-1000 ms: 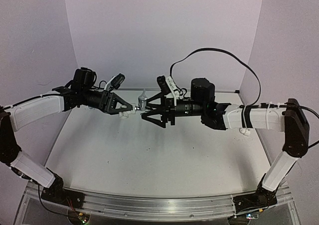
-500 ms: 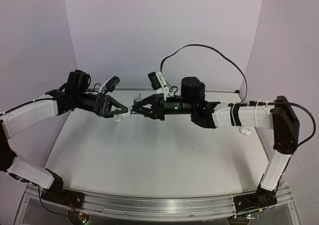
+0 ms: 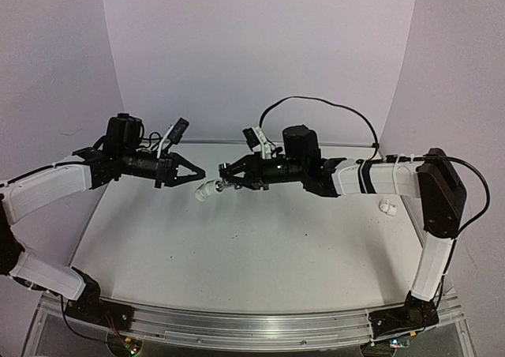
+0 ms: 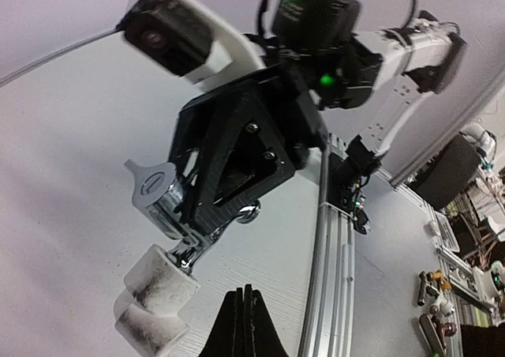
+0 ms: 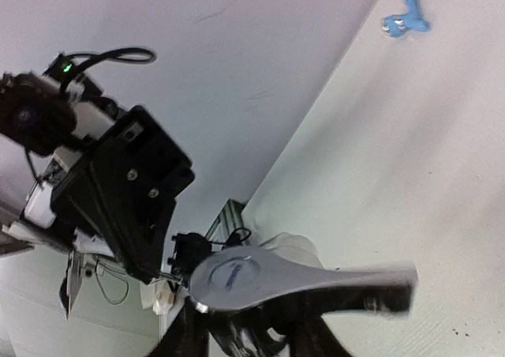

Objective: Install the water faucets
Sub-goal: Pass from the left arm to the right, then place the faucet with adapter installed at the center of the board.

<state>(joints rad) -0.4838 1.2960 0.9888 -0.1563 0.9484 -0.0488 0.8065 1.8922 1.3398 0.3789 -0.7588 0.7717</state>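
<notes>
Left side of the overhead view: left gripper has backed off toward the left since a second ago. Then it was pinching the white fitting; now its fingers are pressed together on nothing, the tip just left of the fitting and apart from it.

Centre: the fitting has stayed behind on the end of the silver faucet. The right gripper, spread wide around the faucet a second ago, is now clamped on it and holds it up over the table, middle of the frame. In the left wrist view the faucet's flat handle juts out to the left of the black fingers and the fitting hangs at lower left.

Right: the right arm has stretched further in toward centre, a black cable looping above it. A second white fitting lies on the table under that arm's forearm, well apart from both claws.

Blue faucet: loose on the table, upper right of the right wrist view, untouched.

Count: two faucets, two white fittings, two grippers.
</notes>
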